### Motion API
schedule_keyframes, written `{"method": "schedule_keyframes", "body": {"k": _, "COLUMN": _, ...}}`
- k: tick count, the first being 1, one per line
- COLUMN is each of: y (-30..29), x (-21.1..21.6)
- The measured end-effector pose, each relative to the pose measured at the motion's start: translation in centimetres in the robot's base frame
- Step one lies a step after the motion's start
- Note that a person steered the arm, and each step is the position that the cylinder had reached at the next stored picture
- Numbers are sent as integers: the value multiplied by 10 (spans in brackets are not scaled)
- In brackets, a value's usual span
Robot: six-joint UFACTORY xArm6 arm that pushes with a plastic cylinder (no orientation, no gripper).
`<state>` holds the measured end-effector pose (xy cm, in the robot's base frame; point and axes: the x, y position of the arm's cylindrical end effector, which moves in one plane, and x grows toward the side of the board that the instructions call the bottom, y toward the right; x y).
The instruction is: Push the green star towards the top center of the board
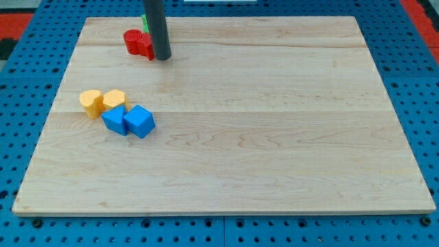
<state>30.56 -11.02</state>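
Note:
The green star [145, 23] shows only as a thin green sliver at the view's top left, mostly hidden behind my dark rod. Two red blocks [138, 42] sit just below and left of it, pressed together; their shapes are hard to make out. My tip [162, 58] rests on the board right beside the red blocks, on their right, and just below the green star.
Two orange blocks [101, 101] sit side by side at the view's left, with two blue blocks [129, 121] touching them just below and right. The wooden board [274, 137] lies on a blue pegboard; its top edge runs close behind the green star.

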Motion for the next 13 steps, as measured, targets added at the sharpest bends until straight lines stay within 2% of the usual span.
{"method": "schedule_keyframes", "body": {"k": 3, "y": 0, "x": 7}}
{"method": "schedule_keyframes", "body": {"k": 4, "y": -47, "x": 42}}
{"method": "schedule_keyframes", "body": {"k": 5, "y": -175, "x": 41}}
{"method": "schedule_keyframes", "body": {"k": 7, "y": -194, "x": -6}}
{"method": "schedule_keyframes", "body": {"k": 8, "y": -190, "x": -114}}
{"method": "schedule_keyframes", "body": {"k": 9, "y": -190, "x": -114}}
{"method": "schedule_keyframes", "body": {"k": 10, "y": -149, "x": -114}}
{"method": "schedule_keyframes", "body": {"k": 12, "y": -28, "x": -105}}
{"method": "schedule_keyframes", "body": {"k": 13, "y": 54, "x": -104}}
